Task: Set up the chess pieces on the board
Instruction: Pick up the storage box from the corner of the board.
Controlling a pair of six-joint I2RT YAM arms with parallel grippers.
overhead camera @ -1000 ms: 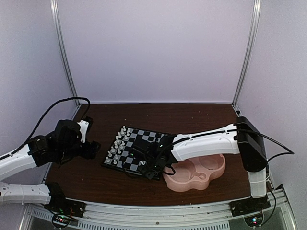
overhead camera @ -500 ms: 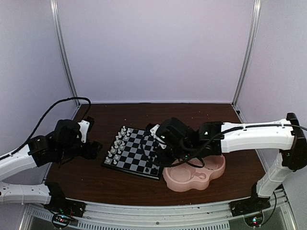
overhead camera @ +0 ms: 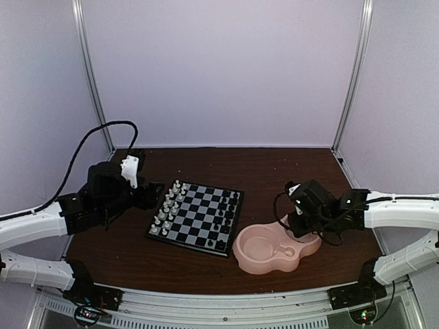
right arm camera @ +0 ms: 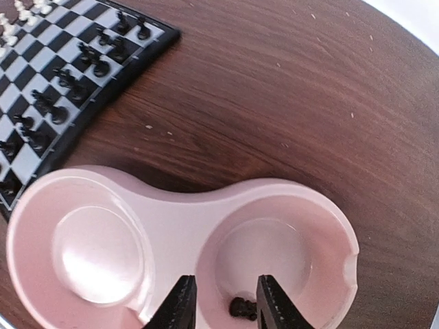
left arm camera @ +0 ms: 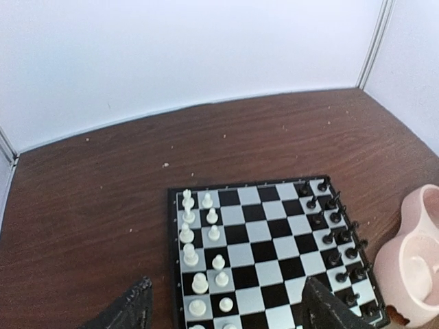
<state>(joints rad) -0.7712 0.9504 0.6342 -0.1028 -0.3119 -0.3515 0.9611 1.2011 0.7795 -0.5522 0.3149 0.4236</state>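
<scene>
the board (left arm camera: 267, 229) lies flat on the brown wooden table (overhead camera: 274, 171), left of the middle in the overhead view and turned a little askew to the table's edges. the white chess pieces (left arm camera: 190, 255) stand upright in two rows along the side nearest the left arm. the black chess pieces (left arm camera: 334, 258) stand in two rows along the opposite side, the one facing the pink dish (right arm camera: 178, 199). the squares between the two sets are bare.

the dish sits on the table just beside the board's black side, near its front corner. it has two round bowls joined at a narrow waist. one small black piece (right arm camera: 241, 308) lies on the floor of the bowl farther from the board.

the left gripper (left arm camera: 226, 301) hovers off the board's white side, facing across it. its fingers (left arm camera: 130, 312) stand wide apart with nothing between them.

the right gripper (right arm camera: 226, 288) hangs over the dish's far bowl, pointing down into it. its jaws are parted a modest way, wider than the loose black piece, which shows in the gap between the fingertips, closer to one finger than the other. i cannot tell whether that finger touches it, but the jaws are not closed on it
</scene>
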